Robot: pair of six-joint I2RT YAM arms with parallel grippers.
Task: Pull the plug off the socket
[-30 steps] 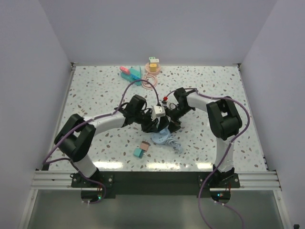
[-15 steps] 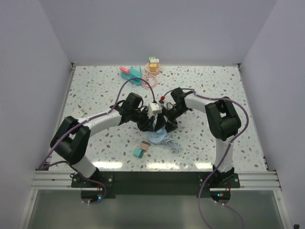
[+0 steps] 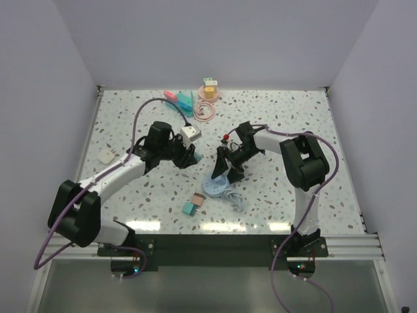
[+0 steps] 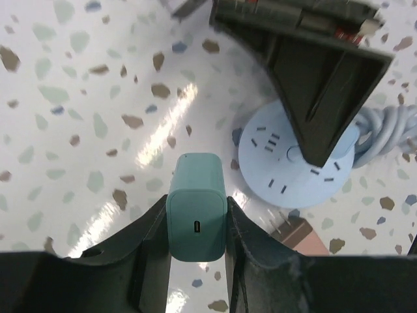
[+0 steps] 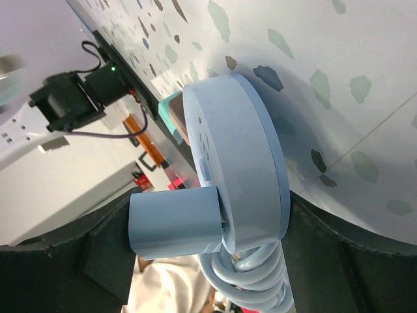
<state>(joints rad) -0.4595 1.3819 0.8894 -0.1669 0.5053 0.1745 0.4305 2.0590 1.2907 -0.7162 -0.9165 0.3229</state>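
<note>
Plug (image 4: 197, 202), one teal block with a small port in its facing end, is clamped between the two fingers of the left gripper (image 3: 190, 157), which press snug against its sides. It hangs well above the table (image 3: 117, 117), out of the socket (image 4: 267, 153), near it and to its left.

Far left on the table lies one white object (image 3: 107, 156), too small to identify. At the far edge sit teal and pink pieces (image 3: 178, 99) bunched together, their number hard to tell. Right of them are a pink loop (image 3: 205, 111) and a small yellow-topped thing (image 3: 209, 88) on an orange ring. Nearer the arms, two blocks (image 3: 192, 208), one teal and one brown, lie side by side and touching.

The socket is one round pale-blue disc near the table's middle. Three sets of slots show on its face in the left wrist view; the rest of the face is covered by a dark finger of the right gripper (image 3: 226, 175). That gripper is closed down on the disc, one finger across the face and the other behind it. In the right wrist view a pale-blue stub (image 5: 172, 225) juts from the disc's face, and the coiled cord (image 5: 242, 277) below it is cut off by the frame's edge
</note>
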